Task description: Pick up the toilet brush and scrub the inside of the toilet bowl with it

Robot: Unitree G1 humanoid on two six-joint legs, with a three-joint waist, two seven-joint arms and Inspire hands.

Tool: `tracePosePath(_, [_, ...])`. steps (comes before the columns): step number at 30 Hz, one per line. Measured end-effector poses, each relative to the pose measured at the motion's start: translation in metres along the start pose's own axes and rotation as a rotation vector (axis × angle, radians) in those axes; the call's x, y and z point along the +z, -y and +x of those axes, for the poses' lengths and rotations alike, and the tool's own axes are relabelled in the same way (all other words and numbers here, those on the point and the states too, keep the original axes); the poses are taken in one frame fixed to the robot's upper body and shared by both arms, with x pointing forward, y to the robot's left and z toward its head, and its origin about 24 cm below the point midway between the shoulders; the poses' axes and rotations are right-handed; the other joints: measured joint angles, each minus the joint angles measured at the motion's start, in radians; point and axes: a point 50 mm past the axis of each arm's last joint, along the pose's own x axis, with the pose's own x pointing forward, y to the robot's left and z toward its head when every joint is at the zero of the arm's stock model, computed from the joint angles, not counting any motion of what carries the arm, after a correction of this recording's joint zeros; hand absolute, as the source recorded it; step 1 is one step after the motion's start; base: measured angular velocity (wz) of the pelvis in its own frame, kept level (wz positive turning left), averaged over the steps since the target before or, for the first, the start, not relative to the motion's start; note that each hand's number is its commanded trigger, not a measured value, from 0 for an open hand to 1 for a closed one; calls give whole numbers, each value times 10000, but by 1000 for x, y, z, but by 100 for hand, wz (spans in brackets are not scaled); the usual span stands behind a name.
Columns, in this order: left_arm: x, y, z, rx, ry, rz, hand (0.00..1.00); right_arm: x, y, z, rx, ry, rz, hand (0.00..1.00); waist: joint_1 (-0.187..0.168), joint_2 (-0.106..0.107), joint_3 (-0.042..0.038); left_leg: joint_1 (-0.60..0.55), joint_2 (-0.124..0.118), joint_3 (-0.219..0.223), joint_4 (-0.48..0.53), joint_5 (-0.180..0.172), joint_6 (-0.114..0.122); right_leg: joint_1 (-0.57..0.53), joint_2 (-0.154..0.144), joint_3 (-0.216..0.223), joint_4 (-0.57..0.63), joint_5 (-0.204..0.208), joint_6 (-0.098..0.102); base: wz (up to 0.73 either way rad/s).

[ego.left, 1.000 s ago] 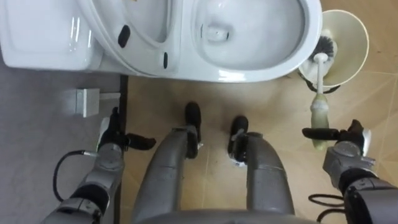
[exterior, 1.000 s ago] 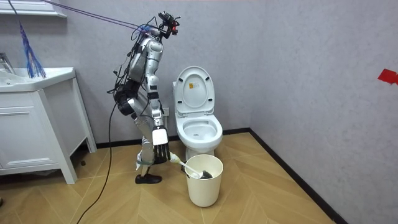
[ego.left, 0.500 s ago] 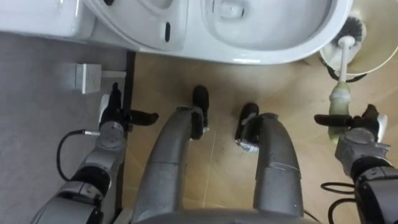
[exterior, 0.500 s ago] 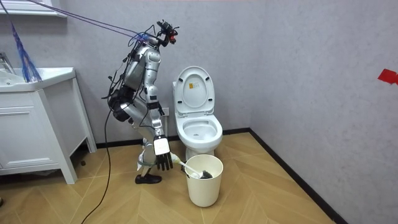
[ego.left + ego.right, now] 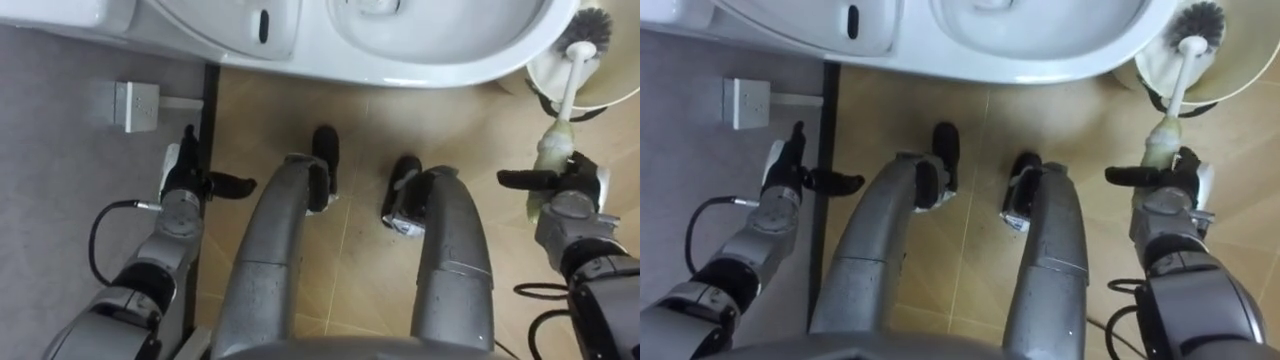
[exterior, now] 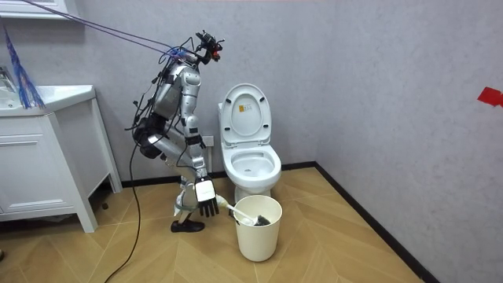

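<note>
"Where is the brush, then?"

"The toilet brush (image 5: 553, 148) stands tilted, bristles down in the cream bin (image 6: 259, 236) just beside the toilet bowl (image 5: 440, 70); its handle leans out toward the robot's right hand (image 5: 570, 195)."

"Has it got hold of it?"

"The hand is at the handle's pale end, thumb stretched straight across it; whether the fingers curl round it I cannot tell."

"And the other?"

"The left hand (image 5: 183, 185) hangs low by the dark skirting (image 5: 207, 110), fingers straight, thumb out, holding nothing; the robot stands bent forward before the bowl; the lid (image 6: 245, 114) is up."
</note>
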Motion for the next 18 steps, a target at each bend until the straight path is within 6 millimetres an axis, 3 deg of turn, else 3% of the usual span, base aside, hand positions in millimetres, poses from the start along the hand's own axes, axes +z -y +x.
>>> tracePosePath(7, [-5,-1,-2,23,-174,-134,0,-23,11,0,186,-846,-62,100,253,71,14,-14,6,33,174,-111,-5,8,93,32,101,-44,15,-2])
tracePosePath(18, [-16,1,-7,-10,-468,-343,0,-29,11,0,474,-1265,1058,100,289,136,-23,139,16,21,357,-229,-17,142,114,117,277,-160,26,-1])
